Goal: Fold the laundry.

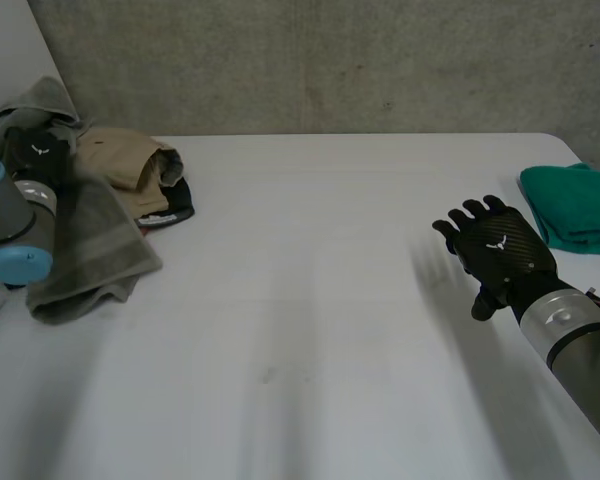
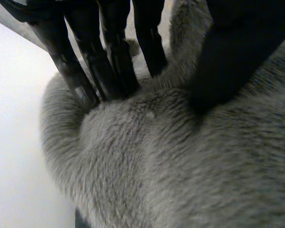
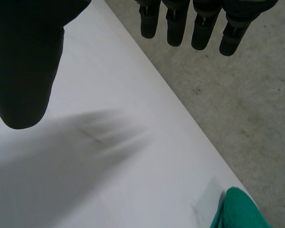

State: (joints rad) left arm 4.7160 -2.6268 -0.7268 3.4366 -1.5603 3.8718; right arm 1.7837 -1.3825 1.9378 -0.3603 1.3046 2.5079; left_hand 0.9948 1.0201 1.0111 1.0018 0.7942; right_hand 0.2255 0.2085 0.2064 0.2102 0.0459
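White surface (image 1: 310,300) takes up most of what lies in front of me, bare through the middle, with a grey concrete floor beyond its far edge. The grey towel (image 1: 95,245) is the biggest piece of laundry. It lies heaped at the far left and spreads down toward the near left, just beside my left arm (image 1: 10,225). A tan garment (image 1: 125,160) lies bunched just right of the towel, touching it. A green cloth (image 1: 580,205) sits at the far right edge, well apart from the pile. My right hand (image 1: 498,250) hovers over the surface near that green cloth with its fingers (image 3: 175,28) released and spread, holding nothing. My left hand (image 1: 35,152) is on top of the towel heap. There the fingers (image 2: 109,61) dig into the pile and squeeze a ridge of grey towel against the thumb (image 2: 232,61). A black garment (image 1: 178,200) peeks out under the tan one, with a red and white strip at its edge too small to read. Each hand carries a small white emblem on its back, no letters legible.
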